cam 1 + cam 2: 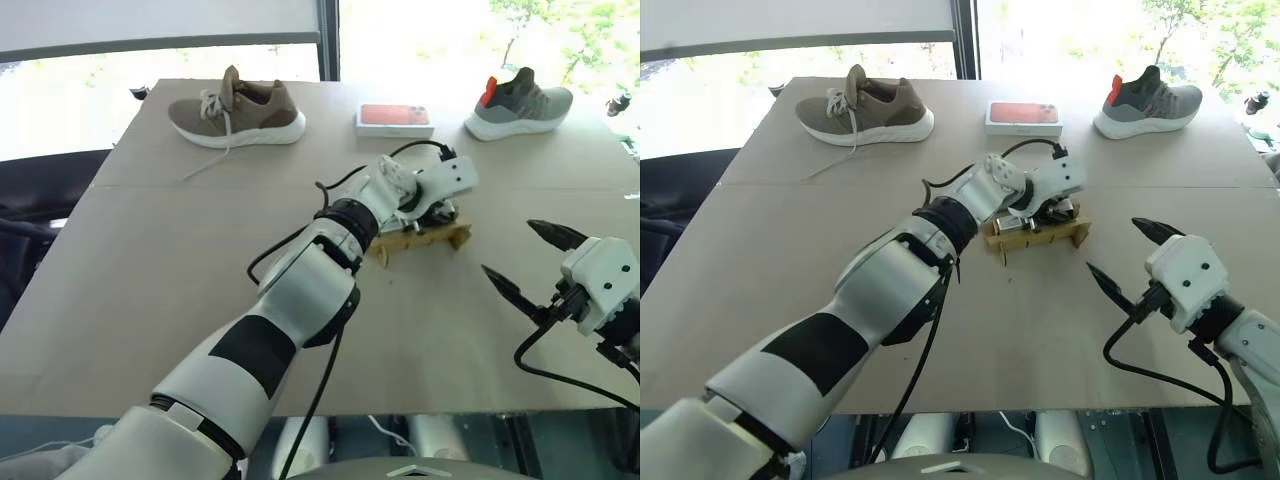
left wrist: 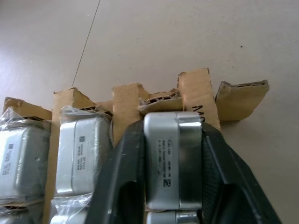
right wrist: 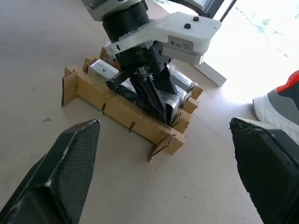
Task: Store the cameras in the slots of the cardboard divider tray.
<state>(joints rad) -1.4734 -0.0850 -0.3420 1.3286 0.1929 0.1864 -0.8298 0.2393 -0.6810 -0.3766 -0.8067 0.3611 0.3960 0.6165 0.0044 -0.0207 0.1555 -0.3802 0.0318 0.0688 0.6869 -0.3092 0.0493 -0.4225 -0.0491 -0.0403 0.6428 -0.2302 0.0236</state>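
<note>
Tray (image 1: 1035, 236): near the middle of the table (image 1: 790, 260), long axis running left to right, parallel to the far edge.
Cameras (image 2: 77, 154): standing on end in the slots, side by side.
End camera (image 2: 173, 158): upright in the slot at the tray's right end, long axis vertical.
Left gripper (image 3: 156, 100): pointing down, fingers close on both sides of the end camera.
Right gripper (image 1: 1120, 260): above the table near the right edge, fingers wide apart, holding nothing.

Brown shoe (image 1: 236, 115), grey shoe (image 1: 519, 104), red-topped white box (image 1: 395, 120) along table (image 1: 150, 260) far edge.
</note>
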